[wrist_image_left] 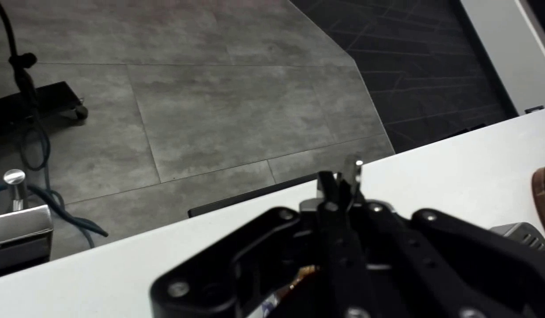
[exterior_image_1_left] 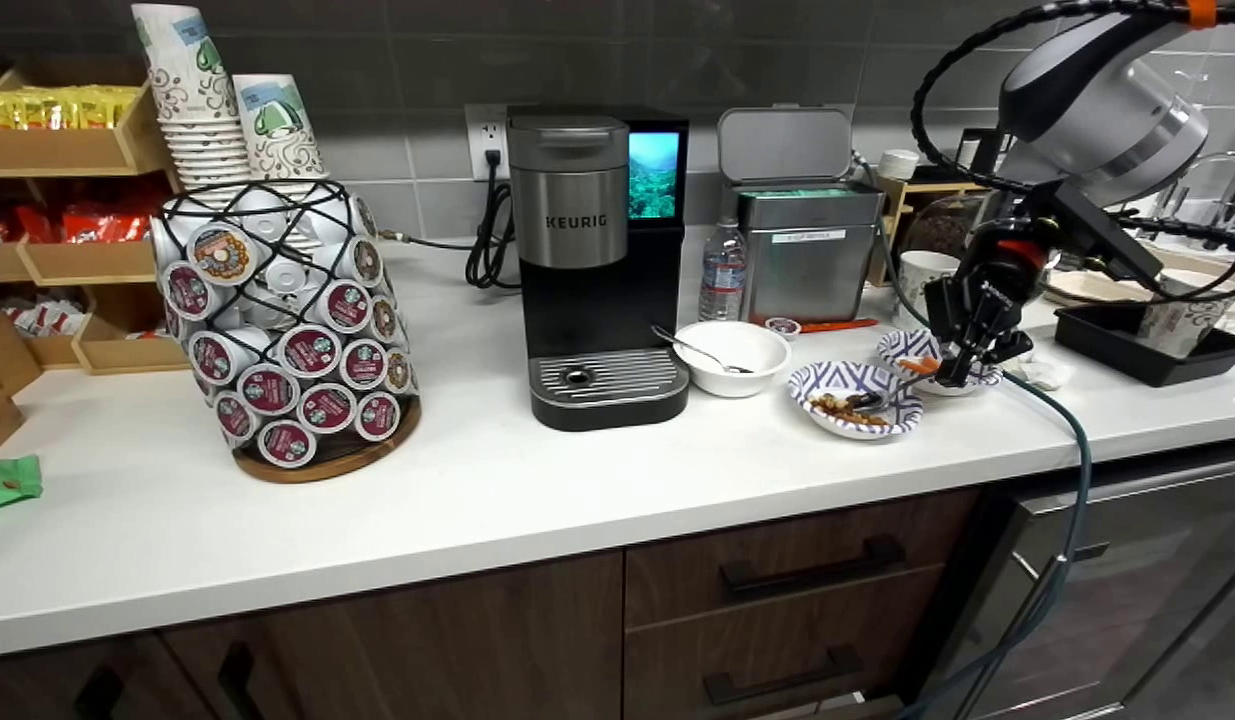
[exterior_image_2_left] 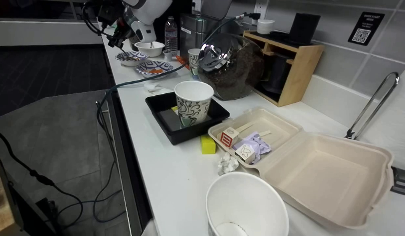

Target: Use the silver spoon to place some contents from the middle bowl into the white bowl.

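Right of centre, at the scoop

My claw (exterior_image_1_left: 952, 375) is clamped on the silver spoon (exterior_image_1_left: 877, 401), by the handle. Wrist view: fingers (wrist_image_left: 328, 190) together at lower centre, a bright metal tip beside them, likely the handle's end.

In an exterior view, right of centre: spoon head down in the middle bowl (exterior_image_1_left: 839, 376), at the contents (exterior_image_1_left: 833, 407), which bank toward the lower left. Loaded or not, too small to tell. White bowl (exterior_image_1_left: 732, 386) to the left, near but apart, another spoon (exterior_image_1_left: 699, 352) leaning in it.

I judge the step to be scooping. Best way: slide the head low under the heap, leftward, letting the wall push pieces on. Press lightly; the bowl looks thin and could skid. Roll the spoon level before raising it, slowly, since the handle may twist in my grip. Lift straight, keeping off the patterned bowl of orange strips (exterior_image_1_left: 902, 343) just beside, up and right in the frame. Then carry left and tip low over the white bowl's right half, away from the other handle.

Wrist view little help: mostly floor (wrist_image_left: 232, 110) and counter (wrist_image_left: 122, 274).
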Tool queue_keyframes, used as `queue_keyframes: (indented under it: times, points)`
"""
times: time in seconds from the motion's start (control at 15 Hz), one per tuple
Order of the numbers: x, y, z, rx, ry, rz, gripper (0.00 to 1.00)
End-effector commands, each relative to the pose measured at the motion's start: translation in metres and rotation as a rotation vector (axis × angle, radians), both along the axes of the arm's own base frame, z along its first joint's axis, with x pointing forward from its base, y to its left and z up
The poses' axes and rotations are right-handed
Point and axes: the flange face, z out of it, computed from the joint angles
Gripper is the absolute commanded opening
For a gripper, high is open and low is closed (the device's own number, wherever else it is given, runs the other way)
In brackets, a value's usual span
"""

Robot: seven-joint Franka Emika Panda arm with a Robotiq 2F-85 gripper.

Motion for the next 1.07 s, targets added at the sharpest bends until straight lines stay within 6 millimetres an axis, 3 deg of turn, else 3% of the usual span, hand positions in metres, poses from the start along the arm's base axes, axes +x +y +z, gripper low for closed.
queue_keyframes:
  times: [0.0,0.4,0.47,0.67,1.0]
  points:
    - [0.007,-0.008,-0.019,0.082,0.028,-0.027,0.01]
    - [0.015,-0.021,-0.030,0.211,0.027,-0.059,0.01]
    - [0.007,-0.018,-0.023,0.140,0.028,-0.054,0.04]
    - [0.011,-0.022,-0.030,0.176,0.032,-0.064,0.04]
    - [0.013,-0.013,-0.045,0.198,0.045,-0.054,0.01]
